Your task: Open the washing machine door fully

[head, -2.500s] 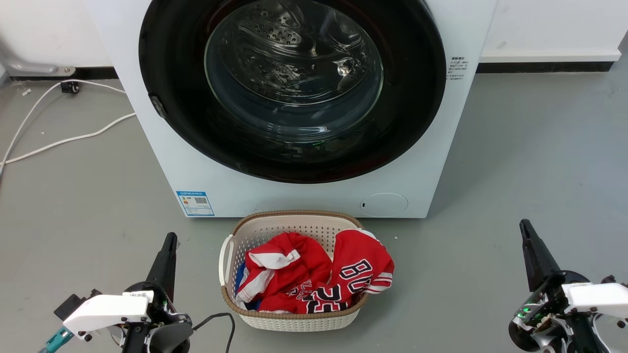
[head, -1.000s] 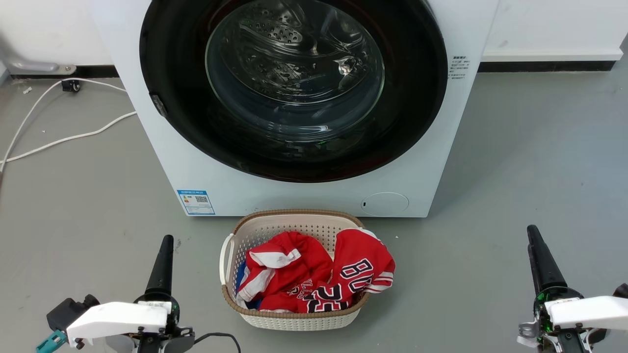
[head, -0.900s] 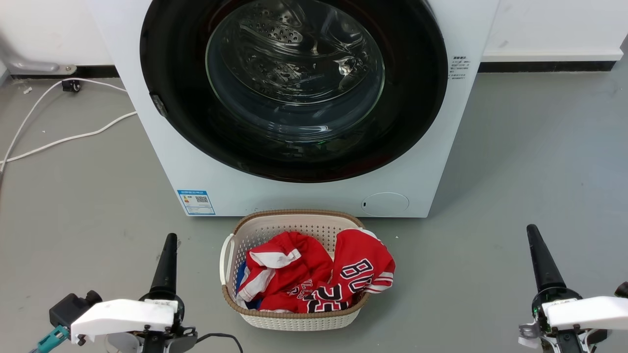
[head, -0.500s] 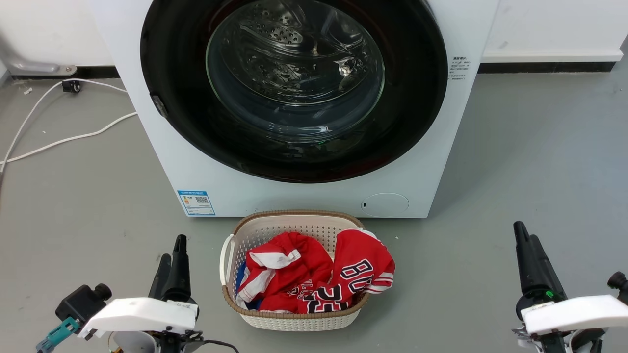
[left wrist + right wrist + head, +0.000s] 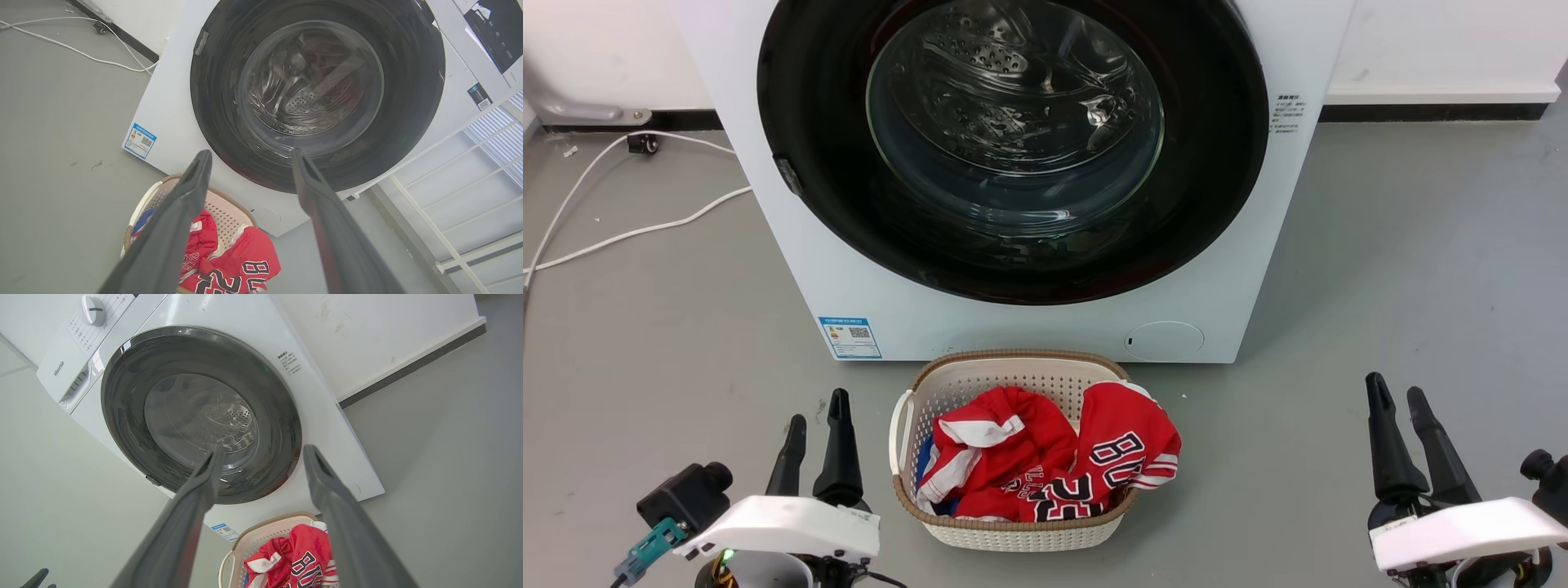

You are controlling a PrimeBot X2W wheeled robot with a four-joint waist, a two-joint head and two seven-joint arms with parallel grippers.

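a: so where's the door [image 5: 1217, 163]?
b: shut, flat against the front of the white machine [image 5: 1045, 331], straight ahead in the head view. the glass bowl [image 5: 1013, 180] in its middle shows the steel drum [image 5: 984, 57] behind it
a: and the hands?
b: both released. the left hand [image 5: 817, 408] sits at the lower left, fingers [image 5: 840, 453] apart and pointing up toward the machine, holding nothing. the right hand [image 5: 1394, 386] at the lower right is the same, fingers spread with nothing between them
a: near the door?
b: no, well apart from it, both over the grey floor [image 5: 1405, 269]. in each wrist view the door lies beyond the parted fingers, untouched
a: anything in between?
b: a pale basket [image 5: 1013, 535] just in front of the machine, between the two hands, with red jerseys [image 5: 1054, 457] piled in it. a white cable [image 5: 629, 233] runs along the floor left of the machine
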